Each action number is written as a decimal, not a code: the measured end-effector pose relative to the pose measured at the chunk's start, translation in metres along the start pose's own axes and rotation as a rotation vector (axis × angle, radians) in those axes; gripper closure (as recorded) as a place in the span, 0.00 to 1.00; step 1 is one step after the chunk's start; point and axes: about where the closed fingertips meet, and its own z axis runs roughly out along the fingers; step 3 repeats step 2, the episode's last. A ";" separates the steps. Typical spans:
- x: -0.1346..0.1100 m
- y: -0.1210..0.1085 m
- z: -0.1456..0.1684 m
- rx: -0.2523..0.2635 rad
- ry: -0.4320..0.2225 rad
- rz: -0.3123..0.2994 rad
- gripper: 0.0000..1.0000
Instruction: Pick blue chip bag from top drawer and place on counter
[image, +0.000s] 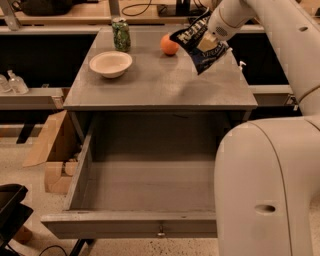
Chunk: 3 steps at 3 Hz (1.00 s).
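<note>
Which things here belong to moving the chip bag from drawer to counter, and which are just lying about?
Job: blue chip bag; claw, releasing it above the counter at far right; top drawer, open.
Lying about: green can, orange, white bowl, all on the counter.

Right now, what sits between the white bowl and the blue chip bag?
In the camera view, an orange on the counter, nearer the blue chip bag, which the tool is releasing above the counter's right side.

The gripper (210, 42) is releasing the tilted blue chip bag (191, 34) above the counter (160, 82), near the orange (169, 45), behind the open top drawer (130, 224).
</note>
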 end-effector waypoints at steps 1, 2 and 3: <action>0.000 0.002 0.004 -0.006 0.002 0.000 0.07; 0.000 0.003 0.007 -0.009 0.002 -0.001 0.00; 0.000 0.003 0.007 -0.009 0.002 -0.001 0.00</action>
